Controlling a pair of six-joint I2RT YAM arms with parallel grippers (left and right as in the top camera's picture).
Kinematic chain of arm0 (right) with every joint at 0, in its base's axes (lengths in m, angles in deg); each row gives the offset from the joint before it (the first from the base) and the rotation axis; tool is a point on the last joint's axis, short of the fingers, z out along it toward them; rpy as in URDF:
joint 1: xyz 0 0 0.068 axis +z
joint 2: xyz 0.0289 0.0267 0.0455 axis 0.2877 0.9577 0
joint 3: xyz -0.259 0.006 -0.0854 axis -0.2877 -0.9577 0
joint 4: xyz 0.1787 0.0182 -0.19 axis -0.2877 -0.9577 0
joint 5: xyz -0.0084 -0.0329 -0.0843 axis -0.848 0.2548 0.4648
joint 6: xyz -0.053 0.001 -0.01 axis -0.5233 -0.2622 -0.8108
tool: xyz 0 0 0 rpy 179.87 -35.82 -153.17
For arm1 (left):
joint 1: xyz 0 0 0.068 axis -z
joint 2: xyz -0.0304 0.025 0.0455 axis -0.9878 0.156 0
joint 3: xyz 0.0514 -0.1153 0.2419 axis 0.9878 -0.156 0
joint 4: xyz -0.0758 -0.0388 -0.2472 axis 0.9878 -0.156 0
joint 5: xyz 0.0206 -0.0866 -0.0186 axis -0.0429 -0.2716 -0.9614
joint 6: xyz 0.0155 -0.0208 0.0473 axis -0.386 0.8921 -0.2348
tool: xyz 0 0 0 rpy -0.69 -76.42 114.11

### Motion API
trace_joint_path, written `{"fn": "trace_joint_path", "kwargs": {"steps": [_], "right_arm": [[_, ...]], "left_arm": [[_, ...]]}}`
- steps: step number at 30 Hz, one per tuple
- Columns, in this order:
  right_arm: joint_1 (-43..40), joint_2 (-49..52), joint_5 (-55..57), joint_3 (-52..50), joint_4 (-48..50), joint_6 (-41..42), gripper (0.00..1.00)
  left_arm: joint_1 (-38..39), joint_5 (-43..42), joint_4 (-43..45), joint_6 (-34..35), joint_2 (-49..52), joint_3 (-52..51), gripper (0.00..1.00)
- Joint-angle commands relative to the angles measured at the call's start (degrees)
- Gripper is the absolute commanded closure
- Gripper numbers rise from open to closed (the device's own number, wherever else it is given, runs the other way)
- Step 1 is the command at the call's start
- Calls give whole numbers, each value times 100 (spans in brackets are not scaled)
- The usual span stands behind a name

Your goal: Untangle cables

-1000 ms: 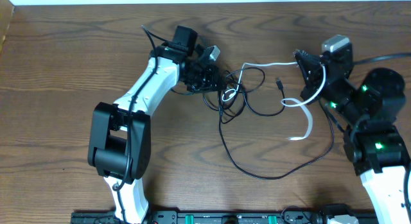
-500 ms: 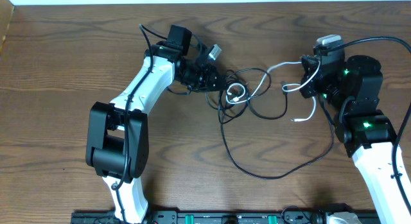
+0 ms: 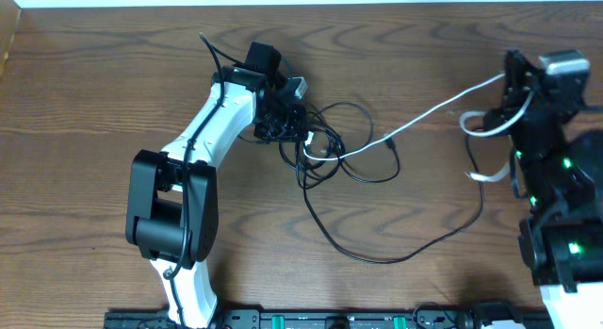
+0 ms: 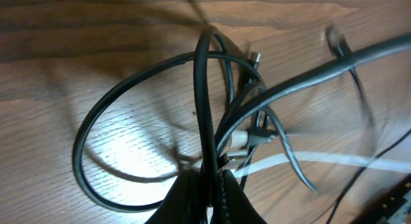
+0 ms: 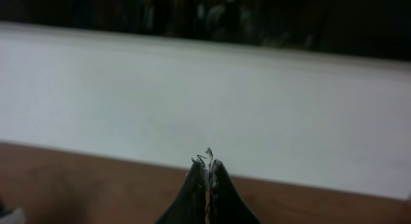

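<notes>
1. Over the last half second the right gripper point(image 3: 512, 73) has swung out toward 2 o'clock, close to the table's right edge. The white cable point(image 3: 443, 106), a slack curl before, is now drawn into a nearly straight line.
2. The knot point(image 3: 325, 150) of cables has slid a little toward 9 o'clock, and the left gripper point(image 3: 292, 126) has backed off the same way.
3. The left gripper has its jaws pressed together on a black cable point(image 4: 204, 89). In the wrist view the cable rises from between the fingertips toward 12 o'clock.
4. The right gripper's jaws are closed too. Its wrist view shows only a pale sliver pinched at the tips, and from overhead the white cable runs straight into them, so it is holding that cable.
5. The knot lies about mid-table, with the left gripper at its 10 o'clock edge. The white cable leaves the knot toward 2 o'clock.
6. The black cables are thin, round and smooth with a dull sheen, bent into overlapping oval loops. A small plug point(image 4: 255, 57) with a metal-looking tip lies at 1 o'clock in the left wrist view.
7. Beyond the right gripper the white cable curls into a small loop. From there it drops toward 6 o'clock to an end that looks flat.
8. A long black cable point(image 3: 382, 260) sweeps from the knot toward 6 o'clock in a broad U, then climbs toward 3 o'clock.
9. The table point(image 3: 94, 131) is matte brown wood with a wavy grain.
</notes>
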Motion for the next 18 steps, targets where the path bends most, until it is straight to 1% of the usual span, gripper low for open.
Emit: {"fn": "trace_joint_path", "kwargs": {"steps": [1, 3, 6, 8, 10, 13, 16, 18], "right_arm": [[-61, -306, 389, 92, 37, -323, 99], [-63, -435, 435, 92, 90, -546, 99], [-61, -570, 715, 92, 334, -874, 99], [-61, -614, 739, 92, 435, -872, 99], [-61, -621, 632, 92, 332, -866, 99], [-61, -514, 640, 92, -131, -754, 99], [-61, -251, 643, 92, -503, -649, 99], [-61, 4, 640, 92, -763, -566, 99]], "left_arm": [[-46, 332, -15, -74, 70, -46, 93], [-46, 393, -13, -76, 70, -46, 93], [-46, 802, -13, 11, 70, -46, 93], [-46, 1174, -15, 214, 70, -46, 93], [-46, 1241, 2, 348, 70, -46, 93], [-46, 1016, 9, 568, 70, -46, 93], [-46, 568, 57, 560, 70, -46, 93], [-48, 68, 129, 337, 68, -44, 93]]}}
